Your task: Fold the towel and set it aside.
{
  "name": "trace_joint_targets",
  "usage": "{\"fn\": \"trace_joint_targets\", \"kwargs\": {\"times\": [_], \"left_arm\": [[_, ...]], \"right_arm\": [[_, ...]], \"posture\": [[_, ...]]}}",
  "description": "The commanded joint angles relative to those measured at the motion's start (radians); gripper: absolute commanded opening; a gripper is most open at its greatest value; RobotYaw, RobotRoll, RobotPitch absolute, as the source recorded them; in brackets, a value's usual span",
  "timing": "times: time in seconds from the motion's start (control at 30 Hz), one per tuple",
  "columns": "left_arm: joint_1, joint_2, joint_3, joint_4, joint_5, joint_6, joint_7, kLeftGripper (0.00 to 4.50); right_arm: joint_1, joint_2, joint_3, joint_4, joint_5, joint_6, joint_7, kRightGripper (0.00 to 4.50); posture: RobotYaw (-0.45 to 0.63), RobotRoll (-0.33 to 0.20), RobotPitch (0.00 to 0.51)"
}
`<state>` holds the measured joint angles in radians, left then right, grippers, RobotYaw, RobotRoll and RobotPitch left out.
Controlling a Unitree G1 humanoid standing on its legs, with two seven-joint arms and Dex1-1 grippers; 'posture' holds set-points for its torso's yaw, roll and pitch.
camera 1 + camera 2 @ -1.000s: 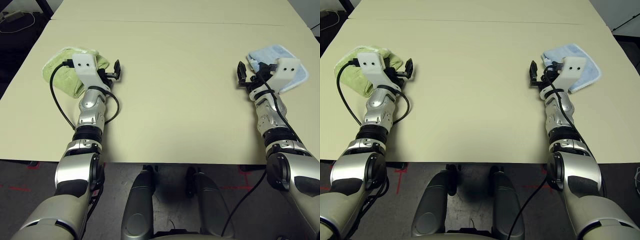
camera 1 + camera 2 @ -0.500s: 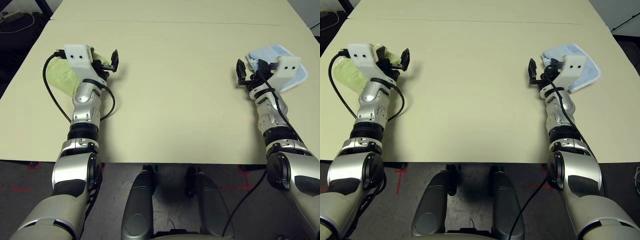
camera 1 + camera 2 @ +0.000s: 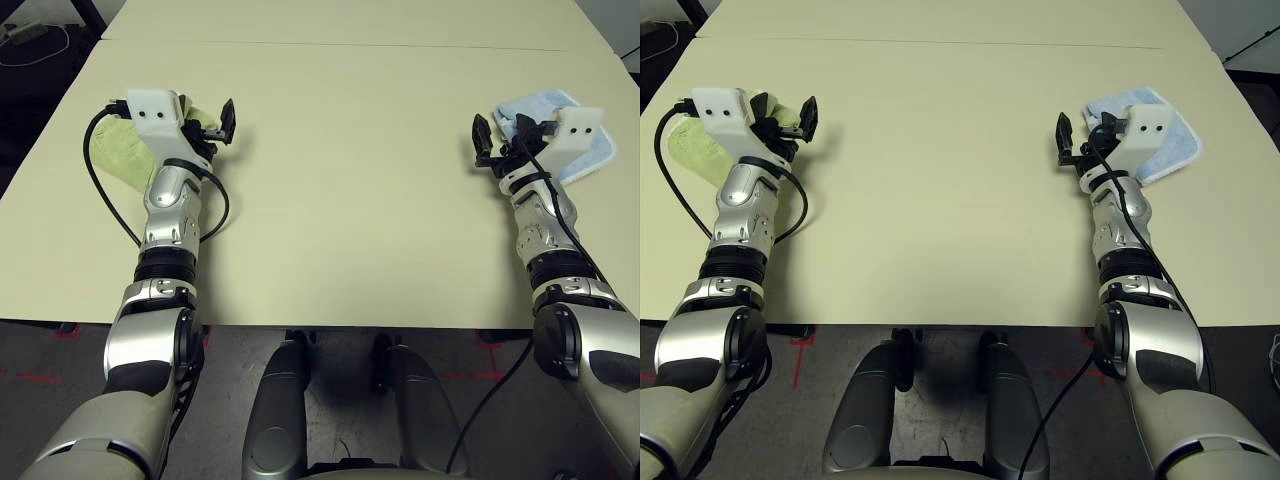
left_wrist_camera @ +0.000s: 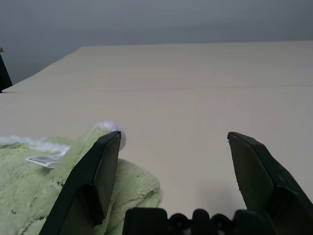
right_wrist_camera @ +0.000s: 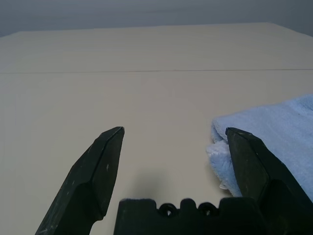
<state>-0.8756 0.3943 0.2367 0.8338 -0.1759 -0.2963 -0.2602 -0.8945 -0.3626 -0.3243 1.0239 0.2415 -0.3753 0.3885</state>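
The towel (image 3: 113,152), light green and bunched into a folded heap, lies at the table's left side, partly hidden under my left wrist. In the left wrist view the towel (image 4: 29,196) shows a white tag and sits beside one finger. My left gripper (image 3: 218,122) hovers at the towel's right edge, open with nothing between its fingers (image 4: 95,176). My right gripper (image 3: 498,140) stands open over bare table at the right side, empty.
A light blue towel (image 3: 592,152) lies folded at the right, just beyond my right wrist, and its edge (image 5: 274,127) lies close to one finger. A seam (image 3: 330,44) crosses the beige table at the back. The table's left and right edges are near both towels.
My left arm rose slightly, then held still. The right arm barely shifted. Both grippers stayed open.
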Motion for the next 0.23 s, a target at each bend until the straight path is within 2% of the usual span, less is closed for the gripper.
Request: {"fn": "trace_joint_targets", "kwargs": {"times": [0.03,0.23], "left_arm": [[0.028,-0.004,0.009,0.016,-0.001,0.011,0.006,4.42],[0.034,-0.007,0.006,0.016,-0.002,0.023,0.008,4.42]], "right_arm": [[0.014,-0.006,0.004,-0.009,-0.002,0.014,-0.002,4.50],[0.012,-0.006,0.008,-0.009,-0.003,0.018,-0.001,4.50]], "posture": [[0.02,0.000,0.248],[0.02,0.000,0.245]]}}
